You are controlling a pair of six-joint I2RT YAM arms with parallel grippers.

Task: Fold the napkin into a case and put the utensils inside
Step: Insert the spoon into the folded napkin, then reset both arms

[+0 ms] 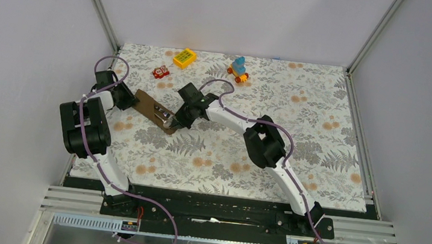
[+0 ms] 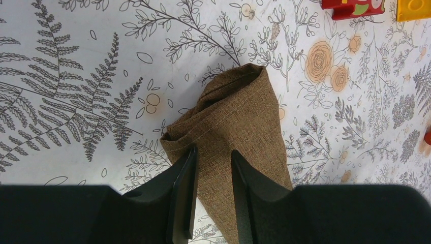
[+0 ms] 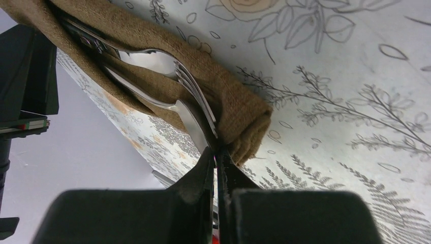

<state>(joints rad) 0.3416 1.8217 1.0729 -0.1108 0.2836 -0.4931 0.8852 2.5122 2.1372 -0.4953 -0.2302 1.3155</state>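
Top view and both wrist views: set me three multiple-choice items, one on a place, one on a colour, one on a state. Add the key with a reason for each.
1. Where is the yellow block?
A. At the far side, beyond the case.
B. Between the arm bases.
C. Inside the case.

2. What colour is the case's cloth?
A. White.
B. Blue.
C. Brown.

3. How does the right gripper stand?
A. Wide open over bare cloth.
B. Shut on the utensils at the case's end.
C. Shut on the yellow block.

Key:
1 A: the top view shows it near the far edge, past the case.
2 C: both wrist views show brown weave.
3 B: the right wrist view shows its fingers pressed together on silver metal that runs into the fold.
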